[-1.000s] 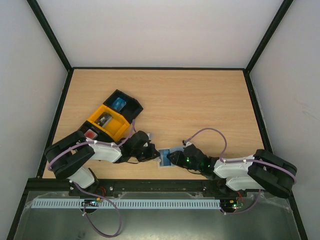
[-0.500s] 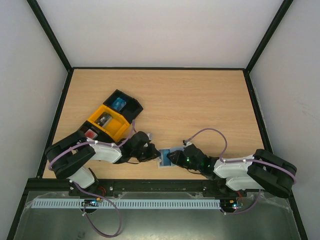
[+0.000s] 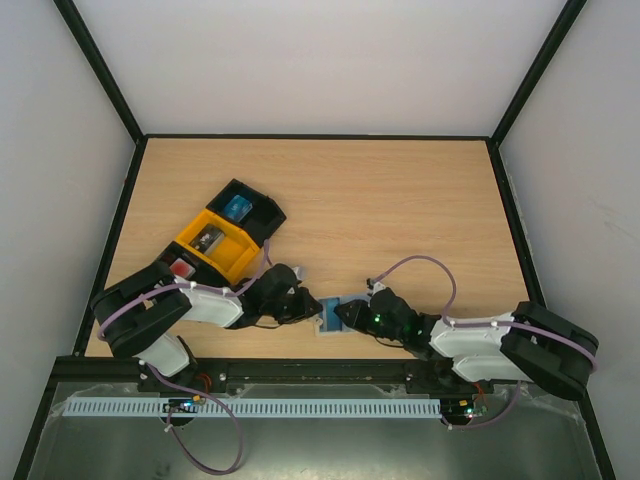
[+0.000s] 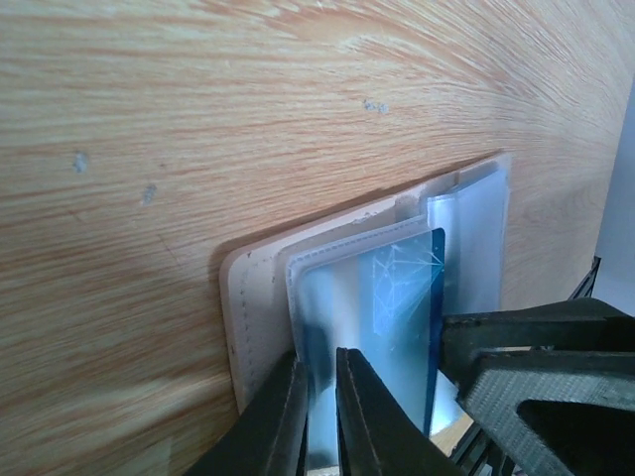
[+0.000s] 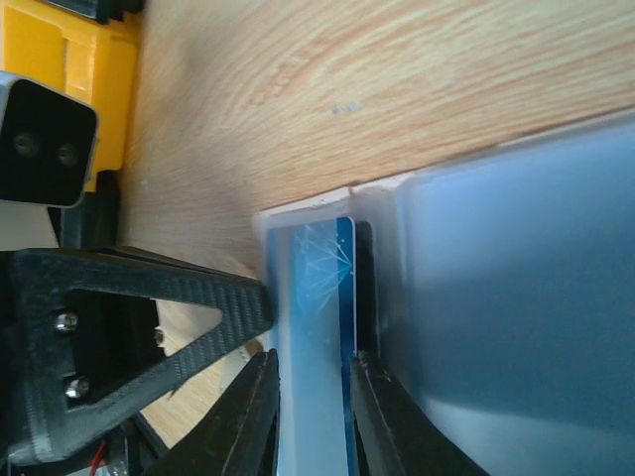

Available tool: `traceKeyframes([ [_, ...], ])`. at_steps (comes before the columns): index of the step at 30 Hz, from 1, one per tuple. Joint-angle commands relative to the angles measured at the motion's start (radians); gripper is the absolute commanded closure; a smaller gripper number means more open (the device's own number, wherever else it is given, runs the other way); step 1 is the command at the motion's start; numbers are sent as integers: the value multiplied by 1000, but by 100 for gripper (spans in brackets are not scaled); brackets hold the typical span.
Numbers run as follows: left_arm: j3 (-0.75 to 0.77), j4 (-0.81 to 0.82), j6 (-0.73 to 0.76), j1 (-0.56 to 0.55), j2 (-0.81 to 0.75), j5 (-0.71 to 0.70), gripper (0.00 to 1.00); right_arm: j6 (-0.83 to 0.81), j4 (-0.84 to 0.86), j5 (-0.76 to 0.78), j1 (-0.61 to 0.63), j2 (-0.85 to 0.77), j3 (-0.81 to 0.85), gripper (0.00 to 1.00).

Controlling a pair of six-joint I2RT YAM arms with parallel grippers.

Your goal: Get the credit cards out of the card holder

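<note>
The card holder (image 3: 328, 318) lies near the table's front edge, open, with a beige cover (image 4: 253, 297) and pale blue clear sleeves (image 5: 476, 297). A blue card with white lines (image 4: 409, 283) sits in a sleeve; it also shows in the right wrist view (image 5: 322, 273). My left gripper (image 3: 308, 308) is slightly open at a sleeve of the holder (image 4: 322, 407). My right gripper (image 3: 343, 315) faces it, its jaws closing on the blue card and its sleeve (image 5: 313, 397). A small red thing (image 3: 180, 267), perhaps a card, lies in the tray.
A yellow and black compartment tray (image 3: 222, 243) stands just behind the left arm, with a bright blue item (image 3: 237, 208) in its far black compartment. The table's front edge (image 3: 300, 358) lies near both wrists. Black frame posts border the table.
My right gripper has edged slightly up. The left gripper and the holder have stayed where they were.
</note>
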Motion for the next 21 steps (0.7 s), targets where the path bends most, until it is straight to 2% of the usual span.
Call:
traceKeyframes([
  [1,-25,-55,-9,-31,30,10,87,-16,102,-5,3,-55,-12,79],
  [6,-30,-57,-14,-31,19,3,86,-21,59,18,3,-93,-15,80],
  [9,-32,-49,-15,-31,20,6,90,-19,53,25,3,-100,-21,81],
  [16,-37,-38,-19,-31,23,6,97,-13,73,30,4,-63,-26,87],
  [21,-38,-38,-20,-31,25,7,97,-20,87,25,3,-25,-16,92],
])
